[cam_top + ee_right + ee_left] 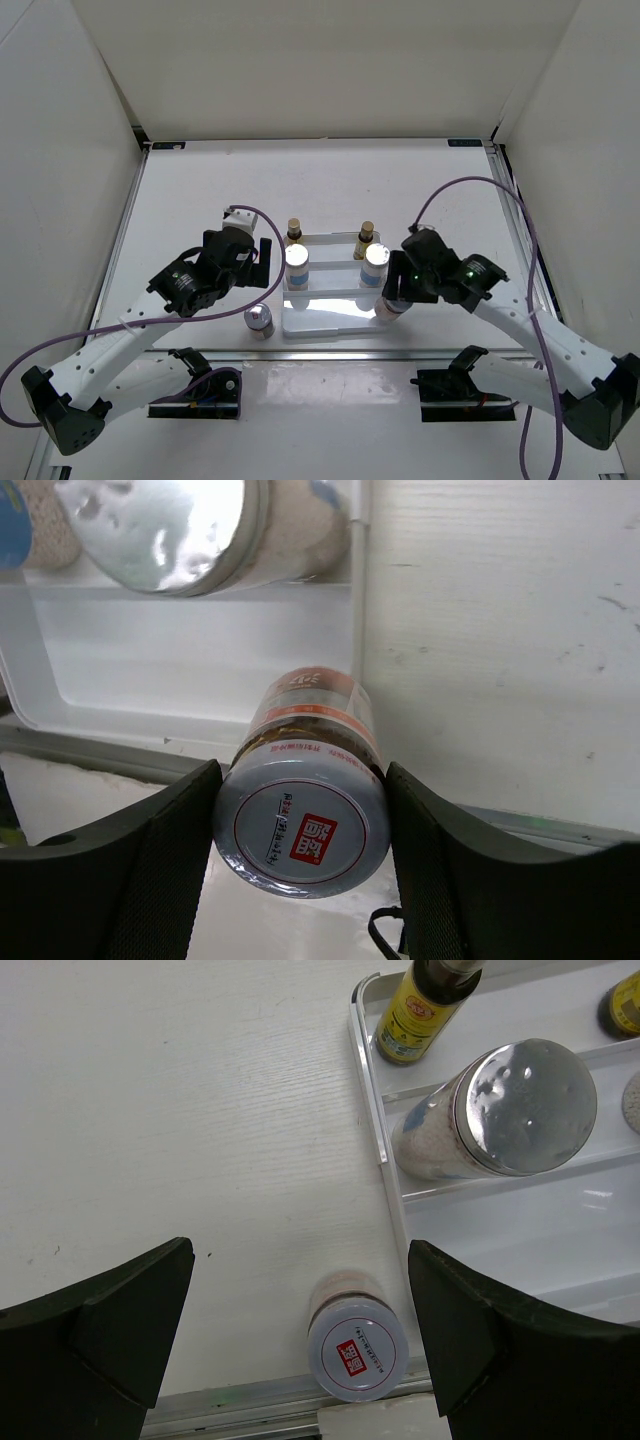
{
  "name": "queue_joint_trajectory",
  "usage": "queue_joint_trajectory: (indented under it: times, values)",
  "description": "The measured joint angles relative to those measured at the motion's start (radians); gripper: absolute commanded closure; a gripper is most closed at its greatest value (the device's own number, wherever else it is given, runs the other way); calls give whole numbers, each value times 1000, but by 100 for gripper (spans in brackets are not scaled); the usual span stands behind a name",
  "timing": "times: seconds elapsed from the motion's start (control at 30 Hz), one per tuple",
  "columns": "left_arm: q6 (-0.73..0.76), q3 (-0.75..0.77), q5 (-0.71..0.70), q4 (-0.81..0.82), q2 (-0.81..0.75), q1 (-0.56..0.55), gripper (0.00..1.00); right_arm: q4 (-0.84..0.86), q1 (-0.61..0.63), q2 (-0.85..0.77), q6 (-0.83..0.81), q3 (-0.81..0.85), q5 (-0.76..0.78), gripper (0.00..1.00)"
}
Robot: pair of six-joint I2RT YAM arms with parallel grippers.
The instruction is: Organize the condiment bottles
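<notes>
Operator: What is sitting closest to the lens?

Spotter: Your right gripper (300, 825) is filling the bottom of its wrist view. Its fingers (170, 860) are pressing on both sides of a short jar (310, 715), so you are holding that jar at a middling spread. The lid with its red mark is facing the camera.

Operator: Where is that jar hanging?

Spotter: You are holding it at the front right corner of the tray (330, 325), just beside the rim. Its base is hiding behind the body, so it may be touching the table (200, 190), but I cannot tell.

Operator: And my other arm?

Spotter: Your left gripper (300, 1310) is hovering with its fingers spread wide and gripping nothing. A second short jar (357, 1350) is standing upright on the table below it. That jar is sitting nearer the right finger, just outside the tray's left front corner.

Operator: What is standing in the tray?

Spotter: The left white bottle (297, 262) and right white bottle (375, 260) are standing on the middle step, well apart. The left amber bottle (294, 231) and right amber bottle (366, 234) are standing behind them at the back.
</notes>
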Motion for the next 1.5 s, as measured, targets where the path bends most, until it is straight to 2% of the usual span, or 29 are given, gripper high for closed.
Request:
queue_joint_trajectory:
  times: [0.23,0.47,0.6,0.63,0.7,0.73,0.83,0.87,1.03,1.23,1.5]
  values:
    - [0,0,0,0,0,0,0,58,132,126,11,7,11,98]
    - [0,0,0,0,4,0,0,119,160,219,42,16,69,98]
    - [0,0,0,0,6,0,0,115,163,253,51,16,92,85]
    - [0,0,0,0,6,0,0,115,165,260,54,16,96,76]
    - [0,0,1,0,8,0,0,115,169,272,59,16,105,67]
    - [0,0,1,0,9,0,0,114,171,278,61,16,108,50]
    - [-1,0,13,0,13,0,0,110,175,292,65,16,116,16]
    - [-4,0,21,0,14,0,0,110,179,294,70,18,118,0]
    - [-66,-9,79,-6,-3,0,0,97,206,288,79,62,138,0]
    - [-209,-110,203,-13,-78,0,0,67,217,199,78,106,152,0]
    - [-362,-202,269,-25,-42,0,0,36,217,116,74,108,183,0]
